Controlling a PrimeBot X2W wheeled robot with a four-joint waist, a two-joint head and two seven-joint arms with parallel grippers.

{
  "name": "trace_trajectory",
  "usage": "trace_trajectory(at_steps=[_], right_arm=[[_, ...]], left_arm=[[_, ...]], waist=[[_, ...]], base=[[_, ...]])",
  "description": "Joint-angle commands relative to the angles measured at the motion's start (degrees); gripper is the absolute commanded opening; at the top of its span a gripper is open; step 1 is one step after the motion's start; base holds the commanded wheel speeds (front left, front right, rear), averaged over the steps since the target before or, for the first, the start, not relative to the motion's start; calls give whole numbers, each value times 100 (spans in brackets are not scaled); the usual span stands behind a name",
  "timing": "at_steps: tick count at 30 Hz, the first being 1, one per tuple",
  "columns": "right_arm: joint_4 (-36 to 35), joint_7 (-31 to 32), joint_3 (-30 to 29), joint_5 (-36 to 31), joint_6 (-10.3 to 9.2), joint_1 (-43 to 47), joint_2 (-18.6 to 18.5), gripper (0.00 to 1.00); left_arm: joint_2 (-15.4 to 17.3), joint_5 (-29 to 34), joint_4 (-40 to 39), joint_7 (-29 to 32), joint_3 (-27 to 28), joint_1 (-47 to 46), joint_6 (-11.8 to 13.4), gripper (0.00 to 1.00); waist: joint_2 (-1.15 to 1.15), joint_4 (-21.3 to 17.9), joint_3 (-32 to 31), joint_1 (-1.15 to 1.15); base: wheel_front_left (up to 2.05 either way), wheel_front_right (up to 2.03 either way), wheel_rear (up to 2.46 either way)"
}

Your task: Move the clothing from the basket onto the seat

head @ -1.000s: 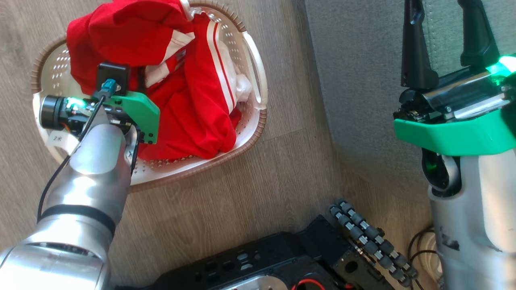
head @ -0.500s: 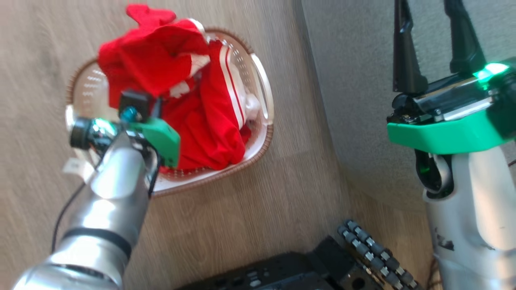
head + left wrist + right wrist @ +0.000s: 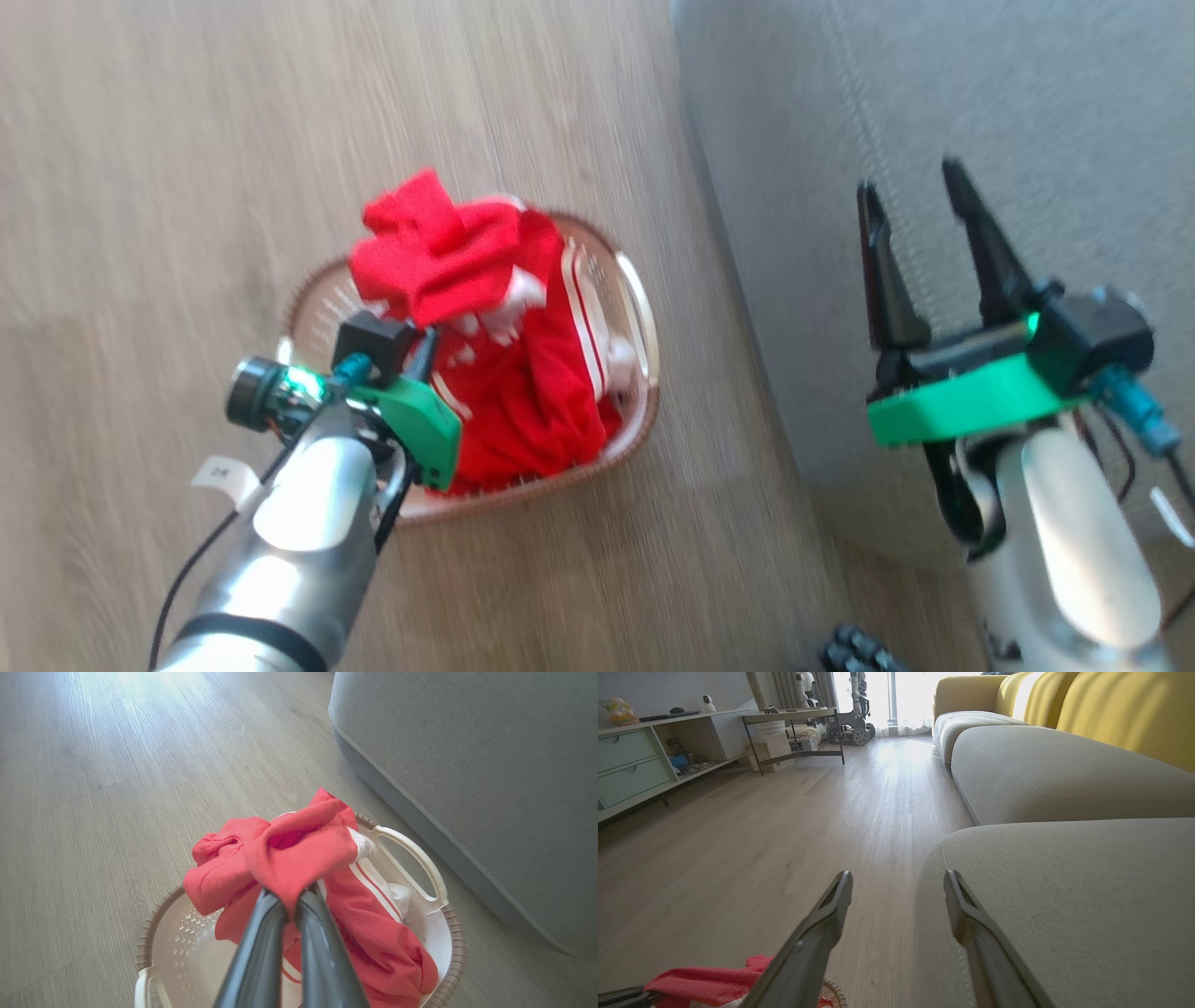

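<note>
The left pincer (image 3: 290,901) has risen, clenched on a bunch of bright red, white-striped soft clothing (image 3: 299,856), the rest lying in the white perforated plastic basket (image 3: 437,891) on the floor (image 3: 93,788). The right pincer (image 3: 910,182) hangs released at the edge of the big grey fabric sofa (image 3: 1046,93).

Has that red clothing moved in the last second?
Yes. The clothing has partly risen: its top fold now bunches above the basket rim, pinched by the left gripper.
</note>
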Motion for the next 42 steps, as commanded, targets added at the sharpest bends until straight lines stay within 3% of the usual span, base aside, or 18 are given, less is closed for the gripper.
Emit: trace_trajectory(at_steps=[1,9,15,30,42], right_arm=[[-68,-35,63,-63,-2,208,12,100],[312,-35,6,-174,-2,875,12,100],[491,-35,66,-194,-2,1230,12,100],[737,-35,535,-166,-2,1310,12,100],[1238,-35,1314,-197,-2,719,12,100]], left_arm=[[72,-95,-213,-67,20,88,-64,0],[71,-631,-797,318,-436,243,-258,0],[70,-1039,-1326,818,-715,220,-235,0],[70,-1698,-2518,1604,-1258,-349,30,0],[70,-2123,-2914,1980,-1612,-735,155,0]], waist=[[0,186,-792,0],[0,441,-1985,0],[0,618,-2596,0],[0,791,-3091,0],[0,905,-3209,0]], base=[[0,0,0],[0,0,0],[0,0,0],[0,0,0],[0,0,0]])
